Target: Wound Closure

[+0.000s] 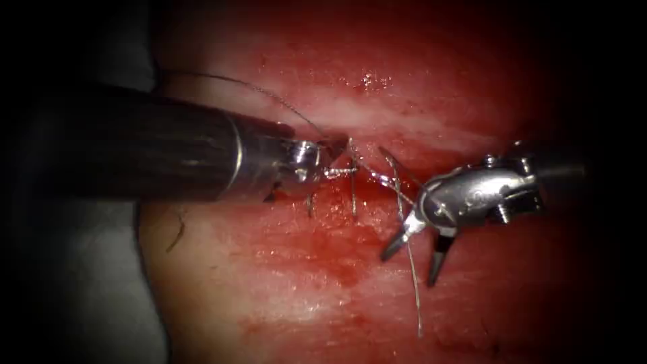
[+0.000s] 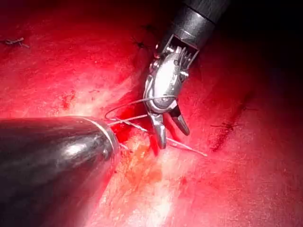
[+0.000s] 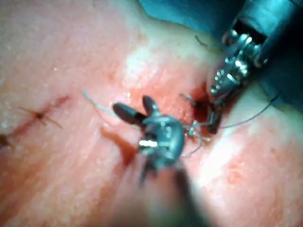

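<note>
The left tool reaches in from the left to the cut and its jaws look shut on the thread near a twisted stretch over the cut. In the right wrist view its tip points into the cut with thread leading away. The right tool hovers just right of the cut with its jaws open and nothing gripped. A loose strand runs down between those jaws. Seen from the left wrist, the right tool has a strand arcing across its front.
Red fluid pools in and below the cut. Finished stitches lie on the tissue farther off, one also in the right wrist view. Grey cloth borders the tissue on the left.
</note>
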`<state>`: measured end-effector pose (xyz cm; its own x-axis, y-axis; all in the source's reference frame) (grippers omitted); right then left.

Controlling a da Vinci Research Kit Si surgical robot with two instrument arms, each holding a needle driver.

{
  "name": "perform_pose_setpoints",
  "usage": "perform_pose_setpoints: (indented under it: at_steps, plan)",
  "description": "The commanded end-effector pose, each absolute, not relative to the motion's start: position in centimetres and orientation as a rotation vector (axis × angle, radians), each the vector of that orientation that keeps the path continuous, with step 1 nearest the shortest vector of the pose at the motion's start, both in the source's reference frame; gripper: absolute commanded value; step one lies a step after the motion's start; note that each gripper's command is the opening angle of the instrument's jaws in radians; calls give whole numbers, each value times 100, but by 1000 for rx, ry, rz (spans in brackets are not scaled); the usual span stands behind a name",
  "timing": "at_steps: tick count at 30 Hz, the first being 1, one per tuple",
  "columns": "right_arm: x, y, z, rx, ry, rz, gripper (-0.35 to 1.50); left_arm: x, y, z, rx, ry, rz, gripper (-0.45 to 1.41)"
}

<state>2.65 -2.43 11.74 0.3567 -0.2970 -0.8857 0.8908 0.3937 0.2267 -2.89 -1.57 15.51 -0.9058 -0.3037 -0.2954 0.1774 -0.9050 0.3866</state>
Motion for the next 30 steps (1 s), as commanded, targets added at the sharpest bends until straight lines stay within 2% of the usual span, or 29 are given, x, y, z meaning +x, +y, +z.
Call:
perform_pose_setpoints:
  at_steps: [1,7,9,17,19,21,22,23,30]
  plan:
    - [273,-258,1185,811,845,-918,59,-293,-165,1557,512,-515,-2796,-45]
    - [279,-273,1203,761,728,-1019,59,-291,-164,1559,508,-517,-2796,-45]
    - [281,-276,1205,737,703,-1050,49,-290,-164,1559,505,-517,-2796,-45]
    - [281,-274,1202,695,660,-1104,37,-282,-177,1556,494,-519,-2791,-45]
    - [280,-271,1204,692,644,-1114,9,-281,-181,1555,494,-520,-2789,-45]
    - [279,-267,1207,685,630,-1121,-3,-280,-185,1554,493,-520,-2788,-45]
    - [278,-265,1208,684,621,-1124,-23,-279,-186,1554,493,-525,-2788,-45]
    - [277,-262,1210,682,605,-1128,-35,-279,-189,1553,488,-526,-2789,-45]
    - [272,-249,1209,688,606,-1105,-35,-278,-204,1545,484,-524,-2789,-45]
